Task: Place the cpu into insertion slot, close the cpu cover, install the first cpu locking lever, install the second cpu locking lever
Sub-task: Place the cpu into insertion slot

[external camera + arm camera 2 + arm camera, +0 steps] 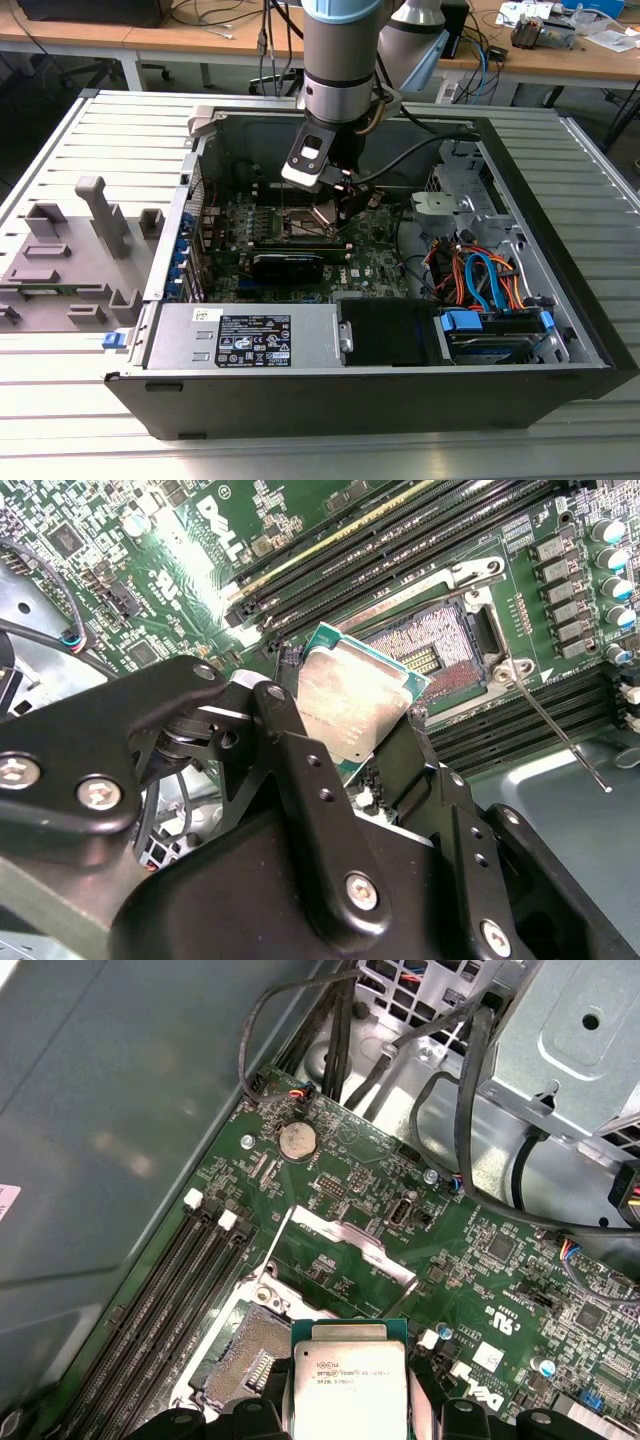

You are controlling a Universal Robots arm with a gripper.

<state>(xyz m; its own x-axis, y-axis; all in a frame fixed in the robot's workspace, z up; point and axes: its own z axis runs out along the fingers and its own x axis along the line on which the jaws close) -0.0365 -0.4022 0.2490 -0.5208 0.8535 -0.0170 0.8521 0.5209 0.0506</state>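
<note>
My gripper (345, 750) is shut on the cpu (350, 705), a small square chip with a silvery top, gripped by its edges between black fingers (290, 750). The chip hangs tilted just above the insertion slot (430, 655), overlapping its near corner and not seated. In the first wrist view the cpu (348, 1385) is beside the dark socket (250, 1355), and the cpu cover (340, 1260) stands raised open behind it. In the exterior view the gripper (325, 207) is low inside the open computer case, over the green board.
A thin metal locking lever (558, 732) sticks out from the socket's side. Long black memory slots (165, 1295) run beside the socket. Black cables (470, 1110) and a metal drive cage (570, 1050) are close by. A black graphics card (287, 263) and the case walls (560, 250) surround the board.
</note>
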